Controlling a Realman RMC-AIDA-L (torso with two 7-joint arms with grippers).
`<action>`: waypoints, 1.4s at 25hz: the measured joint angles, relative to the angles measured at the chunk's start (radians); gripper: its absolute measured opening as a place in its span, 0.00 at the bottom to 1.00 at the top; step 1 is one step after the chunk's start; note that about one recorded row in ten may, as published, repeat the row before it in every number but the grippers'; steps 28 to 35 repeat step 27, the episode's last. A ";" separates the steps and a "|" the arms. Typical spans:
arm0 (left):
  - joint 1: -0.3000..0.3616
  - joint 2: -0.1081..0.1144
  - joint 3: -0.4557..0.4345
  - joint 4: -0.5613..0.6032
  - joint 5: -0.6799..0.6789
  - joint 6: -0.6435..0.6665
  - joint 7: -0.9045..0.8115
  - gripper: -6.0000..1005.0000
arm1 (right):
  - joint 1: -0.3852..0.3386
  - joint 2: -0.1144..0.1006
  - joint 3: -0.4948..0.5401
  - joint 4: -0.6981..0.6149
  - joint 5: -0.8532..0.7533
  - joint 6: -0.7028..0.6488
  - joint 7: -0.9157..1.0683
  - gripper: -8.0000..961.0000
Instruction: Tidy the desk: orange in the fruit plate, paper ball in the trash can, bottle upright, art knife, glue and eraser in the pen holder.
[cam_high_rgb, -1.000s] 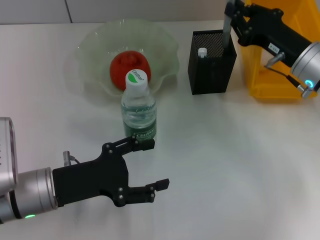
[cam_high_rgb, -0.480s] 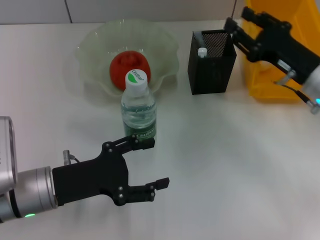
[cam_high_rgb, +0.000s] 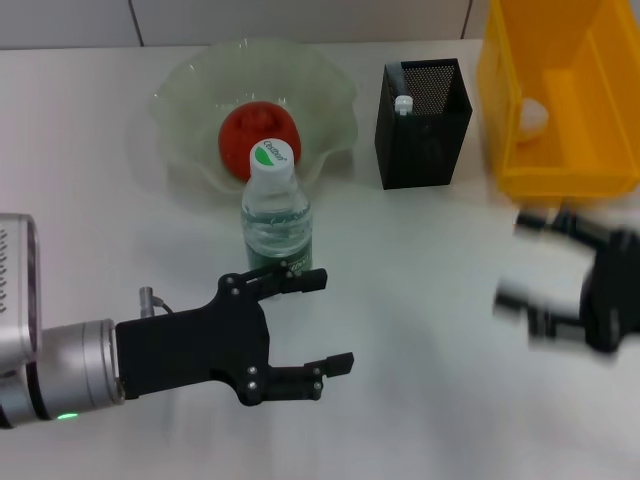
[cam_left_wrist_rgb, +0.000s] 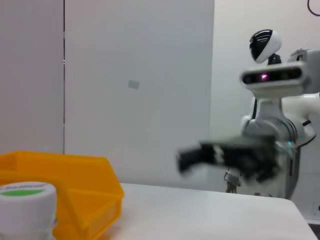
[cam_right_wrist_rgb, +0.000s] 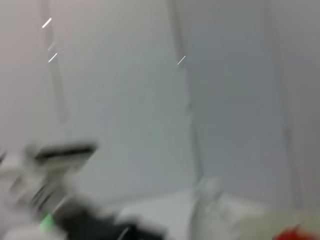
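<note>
Nearest, the left gripper (cam_high_rgb: 312, 322) hovers low with fingers spread wide, empty, just short of the upright bottle (cam_high_rgb: 275, 215). Rightward, the right gripper (cam_high_rgb: 565, 285) is motion-blurred over bare table (cam_high_rgb: 430, 300); its fingers are opening. Beyond, the orange (cam_high_rgb: 260, 132) sits in the fruit plate (cam_high_rgb: 190, 100)
</note>
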 joint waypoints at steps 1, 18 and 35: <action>-0.006 0.000 0.002 0.000 0.001 0.003 0.000 0.86 | 0.000 0.000 0.000 0.000 0.000 0.000 0.000 0.84; -0.028 -0.001 0.014 -0.006 0.008 0.012 -0.041 0.86 | 0.020 0.021 0.038 0.066 -0.163 0.042 -0.055 0.88; -0.028 -0.001 0.014 -0.010 0.008 0.011 -0.041 0.86 | 0.021 0.022 0.056 0.069 -0.163 0.048 -0.060 0.88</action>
